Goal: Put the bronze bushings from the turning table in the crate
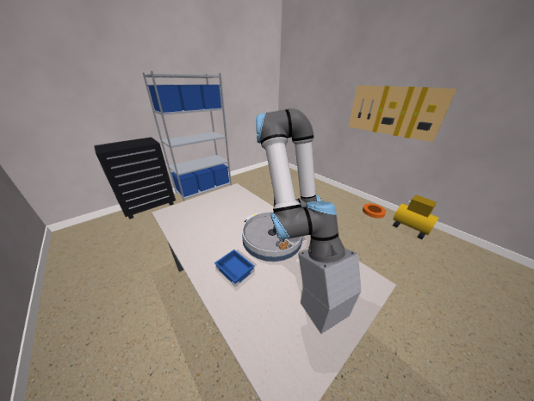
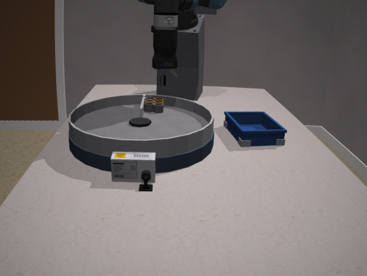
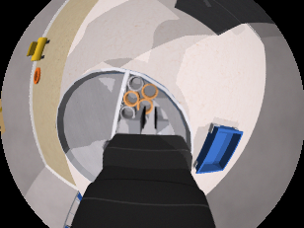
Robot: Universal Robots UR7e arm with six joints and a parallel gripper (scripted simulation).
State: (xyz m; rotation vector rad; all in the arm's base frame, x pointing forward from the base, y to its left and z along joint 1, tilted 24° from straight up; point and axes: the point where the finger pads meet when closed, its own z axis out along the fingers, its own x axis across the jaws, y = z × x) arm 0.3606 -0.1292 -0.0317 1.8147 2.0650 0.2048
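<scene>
The turning table (image 1: 258, 235) (image 2: 174, 125) (image 3: 89, 117) carries a tight cluster of upright bushings beside its divider. Three bronze bushings show in the wrist view: one (image 3: 149, 84) toward the rim, one (image 3: 123, 99) nearer the divider, and one partly behind a fingertip. Steel bushings (image 2: 148, 108) (image 2: 158, 108) stand in the same cluster; two show in the wrist view, at its far end and near end. My gripper (image 3: 150, 117) is partly open and empty, and hangs above the cluster's near side. The blue crate (image 1: 235, 266) (image 2: 261, 138) (image 3: 218, 149) is empty.
The divider (image 2: 141, 108) (image 3: 118, 108) runs from the dark hub (image 2: 139, 122) to the rim, close beside the bushings. The raised rim surrounds the turning table. A white box (image 2: 133, 170) stands against its outside. The robot's grey pedestal (image 1: 330, 284) stands on the worktable.
</scene>
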